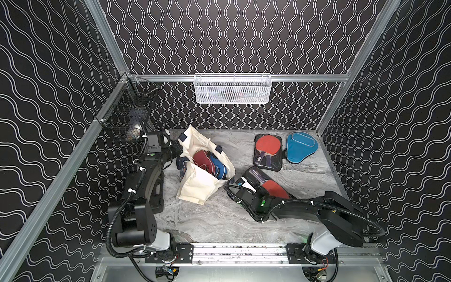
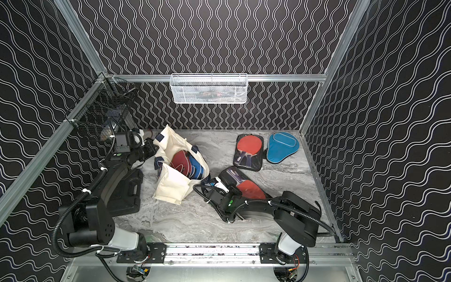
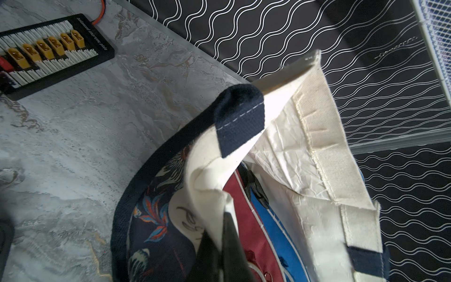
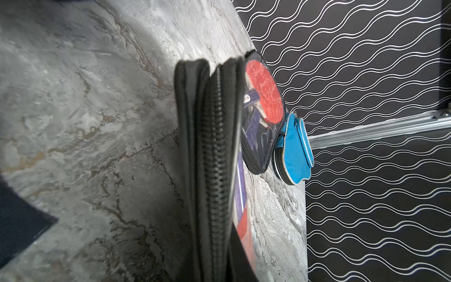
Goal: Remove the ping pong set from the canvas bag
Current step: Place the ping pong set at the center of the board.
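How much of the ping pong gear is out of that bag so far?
Done: a clear pouch and the teal cover lie outside, side by side. In hand: the second clear pouch is outside, the right gripper at its zip edge; the left gripper pinches the canvas bag rim. Left: maroon cover and blue cover inside.

The bag (image 1: 195, 188) is matt cream canvas with coarse navy webbing straps (image 3: 240, 117). The worktop (image 1: 207, 219) looks like smooth grey marble; the near pouch (image 1: 266, 182) has a glossy clear plastic face.
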Robot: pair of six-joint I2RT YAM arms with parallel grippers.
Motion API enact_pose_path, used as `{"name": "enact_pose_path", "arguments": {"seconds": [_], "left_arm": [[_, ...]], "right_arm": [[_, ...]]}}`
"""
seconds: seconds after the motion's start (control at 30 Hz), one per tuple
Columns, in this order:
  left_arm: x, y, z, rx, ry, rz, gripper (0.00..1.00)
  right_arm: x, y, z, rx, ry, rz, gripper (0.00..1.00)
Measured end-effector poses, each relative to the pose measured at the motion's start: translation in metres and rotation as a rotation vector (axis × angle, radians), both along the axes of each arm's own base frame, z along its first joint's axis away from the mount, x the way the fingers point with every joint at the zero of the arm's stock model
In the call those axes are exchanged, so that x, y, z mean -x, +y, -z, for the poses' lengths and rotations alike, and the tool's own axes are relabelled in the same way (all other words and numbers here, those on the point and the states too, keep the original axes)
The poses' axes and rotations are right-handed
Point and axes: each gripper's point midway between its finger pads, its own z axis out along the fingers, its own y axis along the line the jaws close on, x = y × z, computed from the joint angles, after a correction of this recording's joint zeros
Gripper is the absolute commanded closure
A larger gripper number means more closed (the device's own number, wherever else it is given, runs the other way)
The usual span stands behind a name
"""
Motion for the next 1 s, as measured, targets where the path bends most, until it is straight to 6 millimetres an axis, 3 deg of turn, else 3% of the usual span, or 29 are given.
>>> {"name": "enact_pose_path", "arguments": {"seconds": [0.6, 0.73, 1.0], "left_arm": [[0.000, 0.000, -0.005, 0.001, -0.019, -0.001, 1.00], [0.000, 0.000, -0.006, 0.002, -0.021, -0.002, 1.00], [0.000, 0.000, -0.006, 0.005, -0.024, 0.000, 1.00]], "right_arm": [[0.013, 0.005, 0.013, -0.170, 0.105, 0.007, 0.11], [0.008, -0.003, 0.016, -0.183, 0.134, 0.027, 0.03], [-0.003, -0.021, 0.020, -0.251, 0.212, 0.076, 0.02]]}}
